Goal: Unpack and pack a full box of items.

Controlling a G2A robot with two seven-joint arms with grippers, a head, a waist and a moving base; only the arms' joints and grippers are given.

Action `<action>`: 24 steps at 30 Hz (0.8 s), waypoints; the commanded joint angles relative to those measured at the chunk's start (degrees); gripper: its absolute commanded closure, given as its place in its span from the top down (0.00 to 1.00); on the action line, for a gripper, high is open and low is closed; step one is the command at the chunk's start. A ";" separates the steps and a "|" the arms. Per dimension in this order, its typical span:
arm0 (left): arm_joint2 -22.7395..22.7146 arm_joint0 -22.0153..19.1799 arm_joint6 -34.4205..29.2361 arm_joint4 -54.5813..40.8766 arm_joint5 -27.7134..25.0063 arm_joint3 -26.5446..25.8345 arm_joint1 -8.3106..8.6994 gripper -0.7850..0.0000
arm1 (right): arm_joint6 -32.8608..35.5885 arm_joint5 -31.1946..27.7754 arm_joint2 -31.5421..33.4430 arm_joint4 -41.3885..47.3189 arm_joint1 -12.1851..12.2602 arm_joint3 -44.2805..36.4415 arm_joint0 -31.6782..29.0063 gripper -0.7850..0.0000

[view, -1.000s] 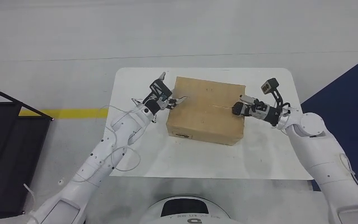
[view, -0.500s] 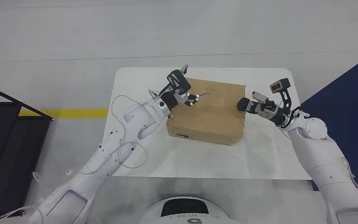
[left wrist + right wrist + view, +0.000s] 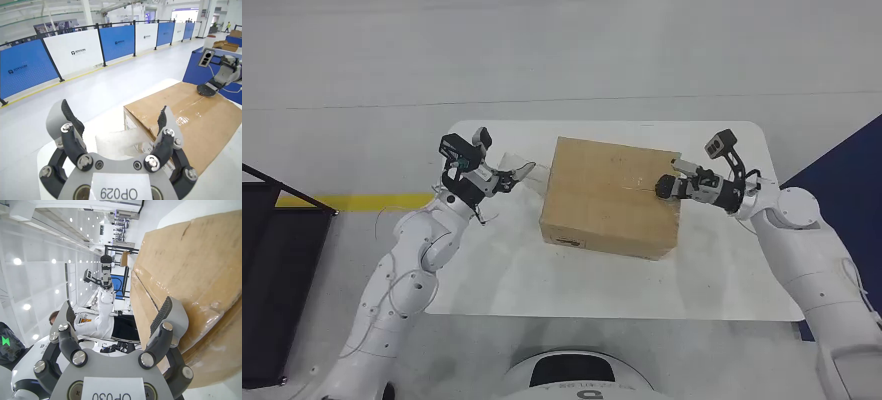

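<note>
Tabletop (image 3: 572, 285) first: it is white, and it is the biggest thing I can see from my screen. On it, near the middle and a bit toward the far side, sits the box (image 3: 612, 200). It is brown cardboard, and its top flaps are shut flat. My left claw (image 3: 115, 113) is just off the left side of the box, up by the far corner, and it does not touch the box. Its fingers are spread wide and they grip nothing. My right claw (image 3: 118, 306) is at the right edge of the box, up on the top, just where the line between the flaps ends. It is spread wide too. One finger (image 3: 164, 311) lies against the cardboard and the other sticks out in the air, so it holds nothing. Shiny clear tape (image 3: 181, 119) runs along that line between the flaps, across the box top, and it folds down over the edge by my right claw. A small label (image 3: 564, 240) is stuck on the near side of the box, low by the left corner. From the left wrist I see a pale, see-through strip (image 3: 117, 140) between the fingers, by the box corner. It is blurry, and I cannot tell what it is or if it touches the claw.
</note>
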 commanded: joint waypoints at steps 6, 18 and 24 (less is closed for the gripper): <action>0.56 -0.98 -1.96 1.16 -1.00 1.02 -0.03 1.00 | 0.71 -1.74 0.05 0.79 -0.48 1.87 0.62 1.00; 2.16 -0.93 -4.80 17.16 -2.58 11.71 0.86 1.00 | 0.61 -1.98 0.20 1.22 -0.54 2.02 0.51 1.00; 6.71 -3.71 -2.53 16.20 -0.95 14.65 -0.35 1.00 | 0.61 -1.98 0.20 1.22 -0.54 2.02 0.51 1.00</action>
